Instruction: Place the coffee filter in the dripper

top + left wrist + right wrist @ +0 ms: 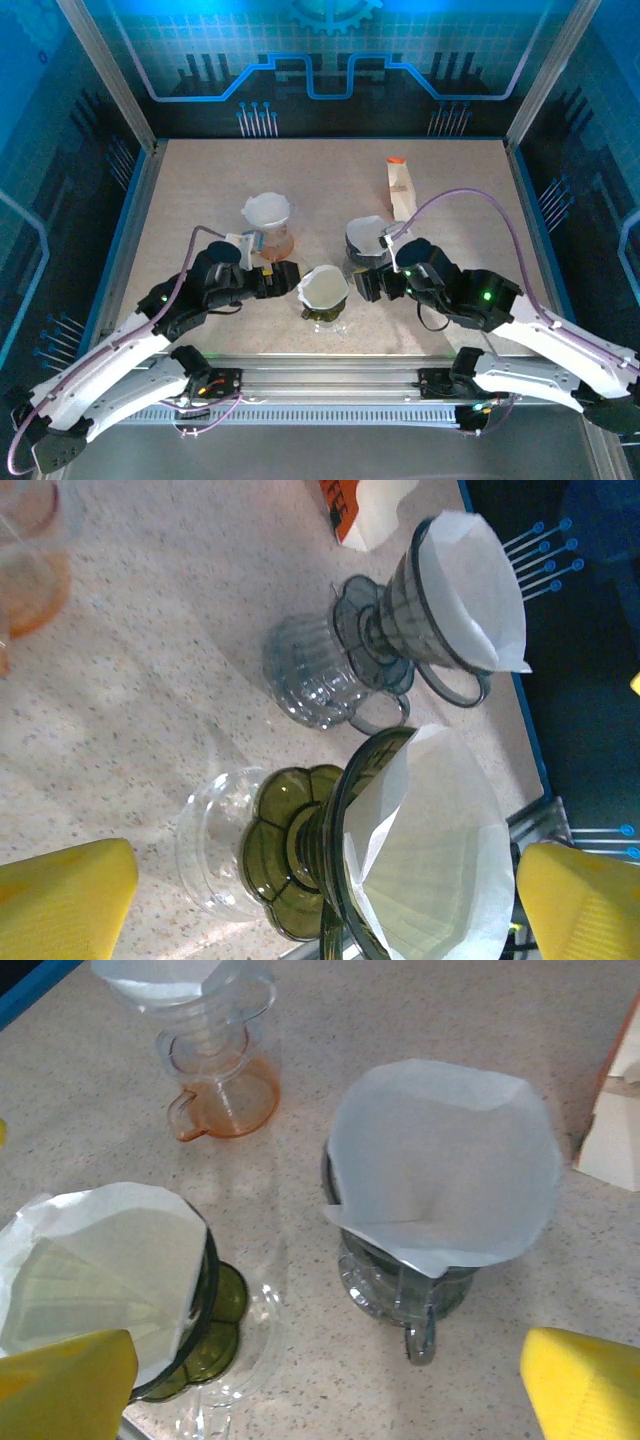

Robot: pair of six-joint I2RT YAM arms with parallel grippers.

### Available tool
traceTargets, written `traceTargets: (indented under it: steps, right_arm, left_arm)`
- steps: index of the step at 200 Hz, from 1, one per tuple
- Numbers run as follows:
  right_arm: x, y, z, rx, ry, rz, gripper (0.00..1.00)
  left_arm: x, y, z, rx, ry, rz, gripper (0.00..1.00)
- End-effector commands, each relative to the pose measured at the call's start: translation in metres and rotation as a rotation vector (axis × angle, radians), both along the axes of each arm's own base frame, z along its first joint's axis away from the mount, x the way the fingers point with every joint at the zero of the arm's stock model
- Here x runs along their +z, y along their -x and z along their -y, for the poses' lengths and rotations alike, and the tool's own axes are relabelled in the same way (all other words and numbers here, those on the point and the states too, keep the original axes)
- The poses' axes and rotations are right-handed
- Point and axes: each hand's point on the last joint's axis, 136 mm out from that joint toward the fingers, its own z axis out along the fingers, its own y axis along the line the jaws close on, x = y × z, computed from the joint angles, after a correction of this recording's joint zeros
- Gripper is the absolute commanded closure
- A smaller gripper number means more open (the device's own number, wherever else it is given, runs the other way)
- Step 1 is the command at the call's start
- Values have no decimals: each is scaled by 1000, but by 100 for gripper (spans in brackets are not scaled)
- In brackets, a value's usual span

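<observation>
Filter [430, 850] sat opened out inside the green dripper [300, 840], its paper cone lying against the ribbed wall and its rim standing a little above the lip (whether the tip was seated right down we could not tell). The dripper stood on a clear carafe [210, 855] near the front edge of the table [200, 190], between the two arms. We took that to be why it was placed there, since both arms could reach it.

The left gripper [283, 279] was just to its left and the right gripper [363, 285] just to its right. Each had its jaws spread wide with nothing gripped. In the left wrist view the yellow pads [65, 895] flanked the dripper, seemingly clear of the paper. From this we judged that the paper rested on its own, held only by the slope of the cone.

Behind, the grey dripper [390, 1295] and the orange dripper [225, 1100] were each lined too, and a box [400, 187] stood further back, well apart. To us the task looked as good as done, the one remaining care being to draw both arms away without brushing the light paper out of place
</observation>
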Motion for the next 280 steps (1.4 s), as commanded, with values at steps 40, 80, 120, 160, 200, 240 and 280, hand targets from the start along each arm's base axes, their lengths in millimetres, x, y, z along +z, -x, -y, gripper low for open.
traceTargets:
  steps: [40,80,120,160,200,240,280]
  right_arm:
    - [23,-13,48,-216,-42,163,0]
    - [22,-15,68,-293,-21,197,0]
    - [26,-17,80,-342,-4,235,0]
    - [22,-17,87,-351,-18,267,0]
    - [21,-14,90,-340,-51,291,0]
    - [20,-14,89,-328,-50,289,0]
    - [14,-13,91,-329,-30,278,0]
  left_arm:
    - [44,-28,-63,223,-183,194,1]
    - [53,-55,-107,388,-213,216,1]
    - [38,-87,-137,508,-253,318,1]
    - [9,-117,-185,658,-428,325,1]
    - [-40,-136,-242,784,-571,274,1]
    - [-82,-140,-256,783,-665,265,1]
    - [-81,-155,-250,762,-653,397,1]
